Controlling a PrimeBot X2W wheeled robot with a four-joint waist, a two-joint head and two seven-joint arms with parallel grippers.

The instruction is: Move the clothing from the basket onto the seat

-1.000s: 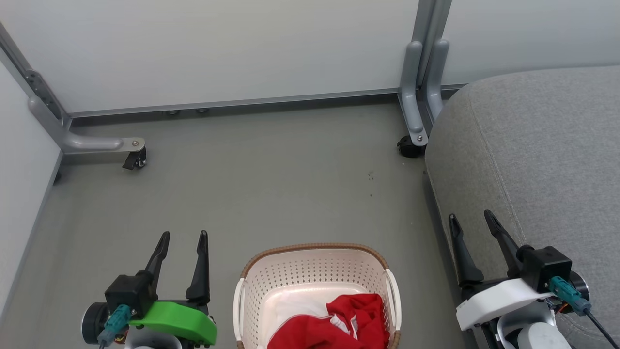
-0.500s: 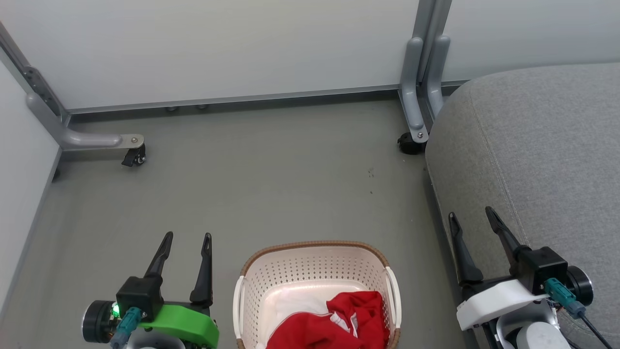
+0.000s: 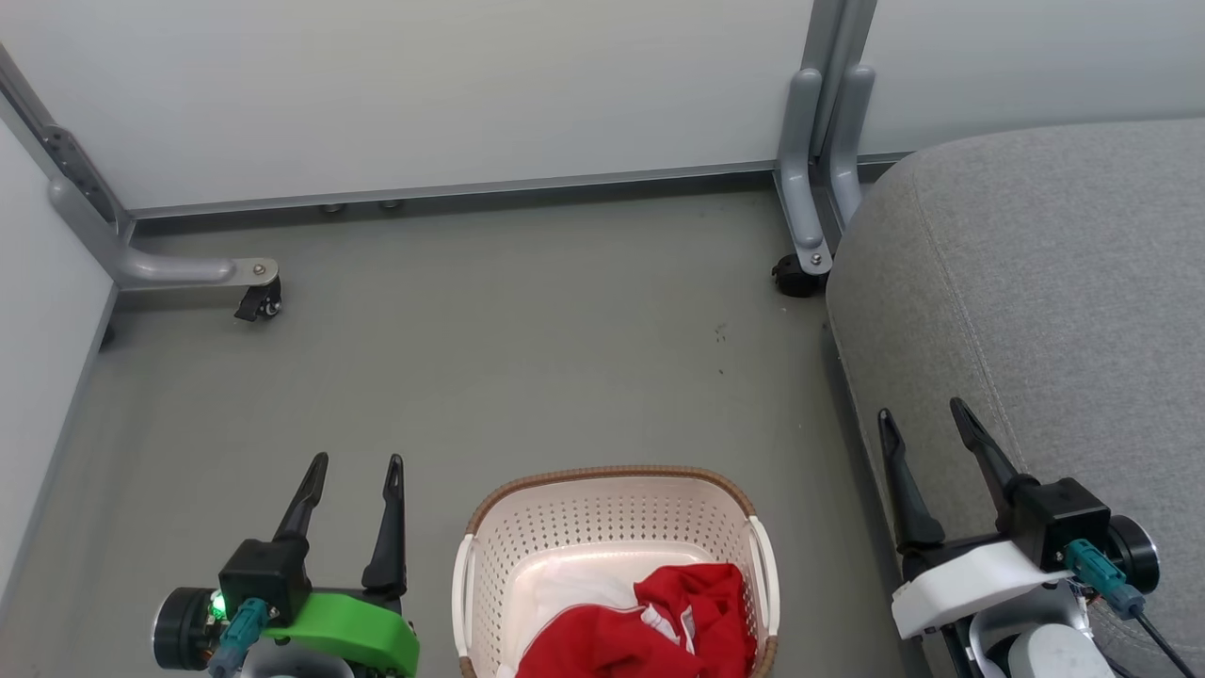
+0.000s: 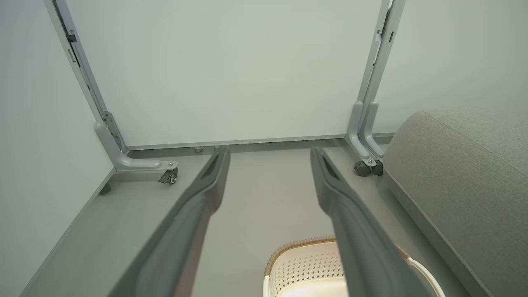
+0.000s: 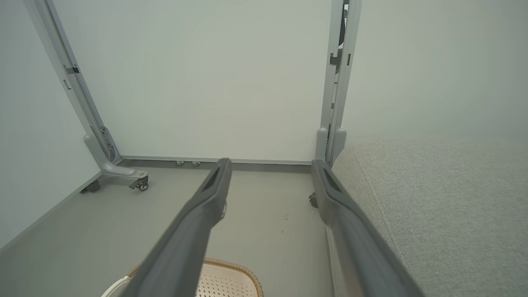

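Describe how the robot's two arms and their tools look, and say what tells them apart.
The left tool and the right tool each have two long, dark, tapering fingers on a black block with a teal plug. The left has a green shell and a small green light; the right has a white shell, and a black cable trails from its plug.

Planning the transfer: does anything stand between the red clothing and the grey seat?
The right wall of the cream-white perforated plastic basket and a strip of bare floor separate the bright red fabric clothing from the grey woven-fabric seat; the right gripper stands at the seat's near edge.
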